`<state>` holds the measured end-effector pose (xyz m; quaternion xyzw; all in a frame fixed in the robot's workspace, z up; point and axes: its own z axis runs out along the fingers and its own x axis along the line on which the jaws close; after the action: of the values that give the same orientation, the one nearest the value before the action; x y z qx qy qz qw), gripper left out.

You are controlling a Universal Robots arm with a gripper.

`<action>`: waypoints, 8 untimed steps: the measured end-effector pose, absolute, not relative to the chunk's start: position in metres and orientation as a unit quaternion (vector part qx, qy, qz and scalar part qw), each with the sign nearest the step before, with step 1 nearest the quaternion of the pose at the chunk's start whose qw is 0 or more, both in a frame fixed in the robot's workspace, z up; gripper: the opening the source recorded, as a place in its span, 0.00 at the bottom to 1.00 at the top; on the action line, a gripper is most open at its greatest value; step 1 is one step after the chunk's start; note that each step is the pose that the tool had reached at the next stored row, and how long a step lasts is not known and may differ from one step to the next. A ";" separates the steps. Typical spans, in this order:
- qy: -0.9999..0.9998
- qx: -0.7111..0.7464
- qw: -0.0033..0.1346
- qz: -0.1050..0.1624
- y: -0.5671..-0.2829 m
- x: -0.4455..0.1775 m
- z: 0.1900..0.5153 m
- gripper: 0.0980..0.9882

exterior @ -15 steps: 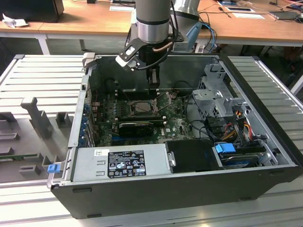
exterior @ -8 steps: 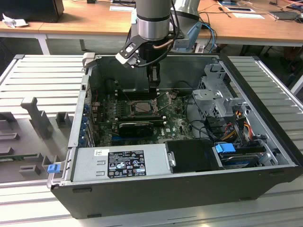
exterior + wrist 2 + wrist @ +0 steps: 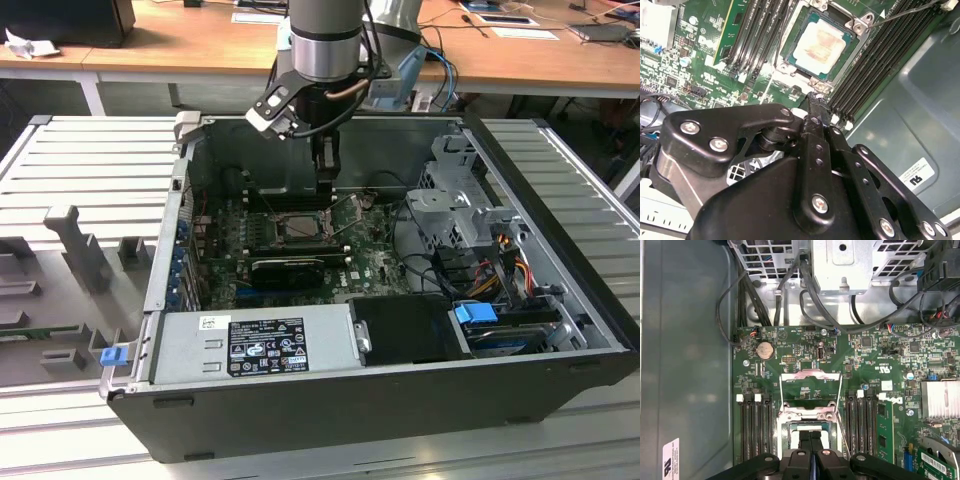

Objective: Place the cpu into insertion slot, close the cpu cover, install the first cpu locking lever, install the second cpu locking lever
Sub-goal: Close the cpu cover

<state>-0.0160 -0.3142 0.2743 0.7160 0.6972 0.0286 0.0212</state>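
Exterior view: the flat silver-grey cpu (image 3: 298, 228) was seen seated in the black-framed insertion slot (image 3: 272, 230), just at seven o'clock of the black gripper (image 3: 326, 195), whose jaws were pressed together.

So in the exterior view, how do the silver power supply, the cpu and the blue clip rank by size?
1. silver power supply, clearly largest.
2-3. cpu and blue clip look similar; the clip seems nearer the camera, so I won't rank them.
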 end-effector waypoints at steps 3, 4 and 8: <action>0.697 0.716 0.021 0.029 -0.314 -0.015 0.275 0.01; 0.697 0.716 0.021 0.029 -0.314 -0.015 0.275 0.01; 0.697 0.716 0.021 0.028 -0.314 -0.012 0.277 0.01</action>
<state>-0.0125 -0.3139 0.2767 0.7160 0.6972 0.0284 0.0211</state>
